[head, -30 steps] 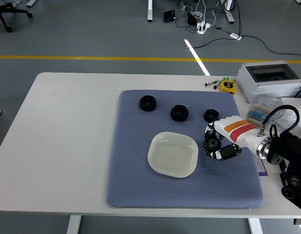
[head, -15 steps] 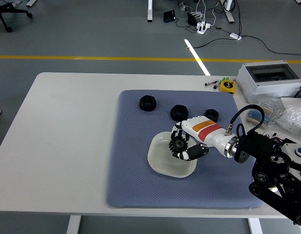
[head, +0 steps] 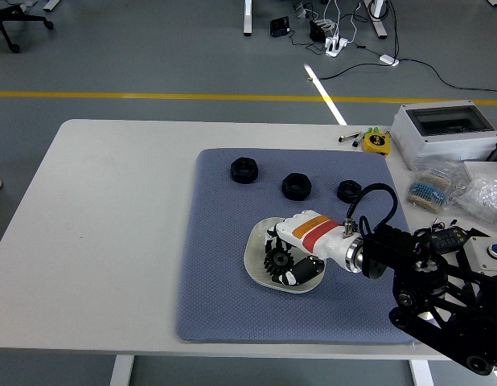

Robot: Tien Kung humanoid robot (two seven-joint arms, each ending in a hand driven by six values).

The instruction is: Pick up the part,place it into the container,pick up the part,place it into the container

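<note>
My right hand (head: 282, 261) reaches in from the lower right and hangs over the white dish (head: 256, 253) in the middle of the blue mat. Its fingers are curled around a black gear (head: 278, 260), held just inside the dish. Three more black parts lie along the mat's far side: one at the left (head: 244, 170), one in the middle (head: 297, 186), one at the right (head: 349, 190). The left arm does not show.
The blue mat (head: 224, 297) covers the table's right half. A grey box (head: 445, 133) stands at the far right, with a yellow tape measure (head: 376, 142), a bag of small parts (head: 432, 194) and a clear bag (head: 486, 197) near it.
My right hand carried the black gear leftward from the mat's right side to over the dish, then lowered it into the dish.
</note>
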